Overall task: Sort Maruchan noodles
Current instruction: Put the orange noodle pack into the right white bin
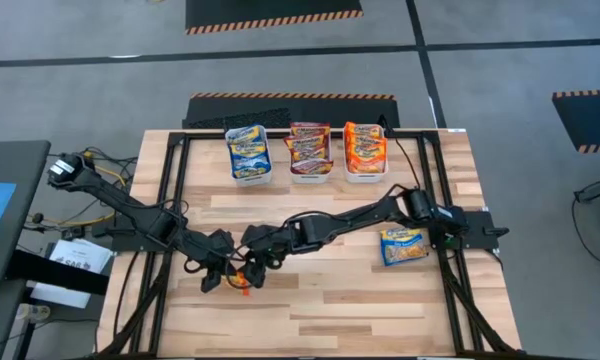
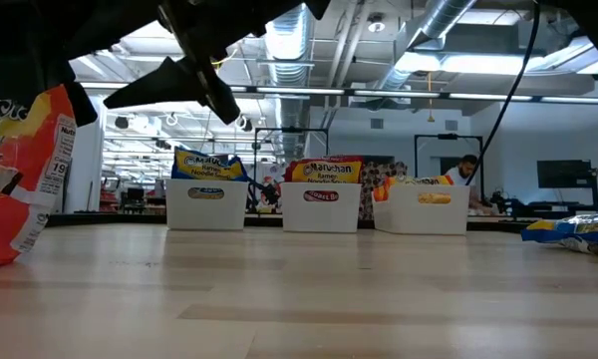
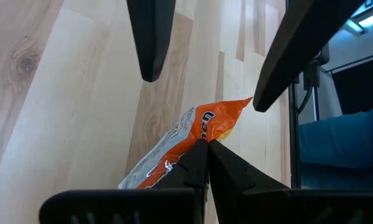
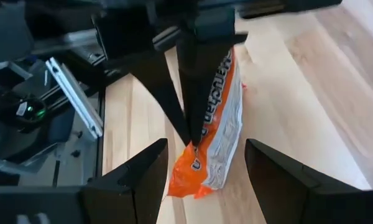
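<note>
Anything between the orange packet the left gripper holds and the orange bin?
Nothing on the table blocks it. The left gripper is shut on the orange packet; only the open right gripper straddles it. Bare wood runs to the orange bin.

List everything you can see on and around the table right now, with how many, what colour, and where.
orange packet: one, orange, near the table's front left, pinched at its edge by the left gripper.
blue packet: one, blue and yellow, lying loose on the table's right side.
bins: three, white, in a row at the far edge; left one holds blue packets, middle one maroon, right one orange.
table: one, light wood with a black frame.
person: one, far off in the room behind the bins.
left gripper: one, dark, shut on the orange packet.
right gripper: one, dark, open, fingers either side of the same packet, not touching it.
</note>
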